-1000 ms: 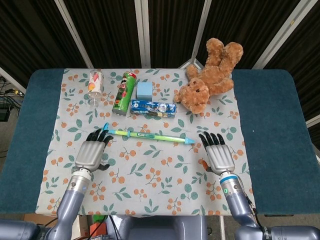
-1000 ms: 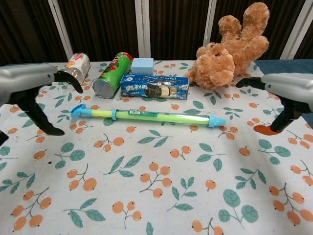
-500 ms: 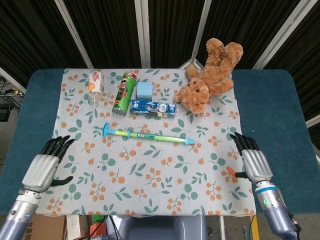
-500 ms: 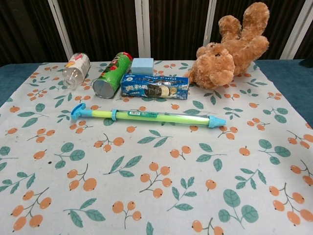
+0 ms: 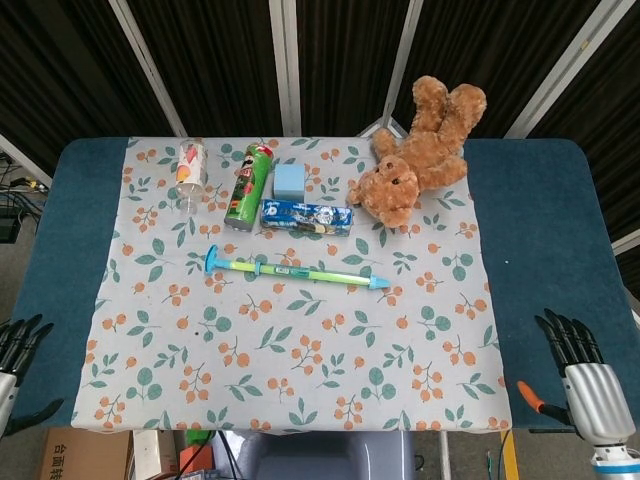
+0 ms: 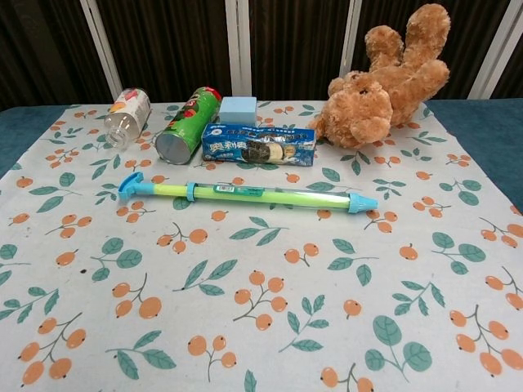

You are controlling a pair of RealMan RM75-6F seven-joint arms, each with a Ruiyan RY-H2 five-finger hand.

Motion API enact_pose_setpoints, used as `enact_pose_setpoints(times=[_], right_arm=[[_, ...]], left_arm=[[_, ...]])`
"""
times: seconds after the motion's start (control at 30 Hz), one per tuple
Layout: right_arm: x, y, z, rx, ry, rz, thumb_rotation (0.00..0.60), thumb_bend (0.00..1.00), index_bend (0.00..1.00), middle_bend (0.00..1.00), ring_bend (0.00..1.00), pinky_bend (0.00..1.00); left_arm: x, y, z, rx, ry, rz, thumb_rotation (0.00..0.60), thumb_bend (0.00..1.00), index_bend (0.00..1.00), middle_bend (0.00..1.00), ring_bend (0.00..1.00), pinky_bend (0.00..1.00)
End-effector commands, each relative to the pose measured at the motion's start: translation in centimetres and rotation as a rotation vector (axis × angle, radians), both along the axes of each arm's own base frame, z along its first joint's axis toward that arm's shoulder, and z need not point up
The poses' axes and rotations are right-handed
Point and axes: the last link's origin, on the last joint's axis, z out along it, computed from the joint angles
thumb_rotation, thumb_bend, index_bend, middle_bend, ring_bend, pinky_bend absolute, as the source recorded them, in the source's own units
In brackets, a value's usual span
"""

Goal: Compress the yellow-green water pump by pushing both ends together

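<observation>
Left hand (image 5: 14, 350) hangs off the counter's (image 5: 540, 230) near-left corner, fingers spread, holding nothing. Right hand (image 5: 588, 375) sits off the near-right corner, fingers spread too. The yellow-green water pump (image 5: 297, 270) lies flat mid-cloth, well apart from both, before the snack box (image 5: 306, 216).
</observation>
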Motion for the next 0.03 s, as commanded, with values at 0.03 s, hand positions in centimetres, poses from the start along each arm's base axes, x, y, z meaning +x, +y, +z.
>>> enact_pose_setpoints(times=[0.03], right_arm=[[-0.37,0.02,-0.18,0.011,-0.028,-0.032,0.600,0.27,0.00,0.00,0.00,0.00]], left_arm=[[-0.15,0.16,-0.15,0.018,-0.014,0.005,0.600,0.07,0.00,0.00,0.00,0.05]])
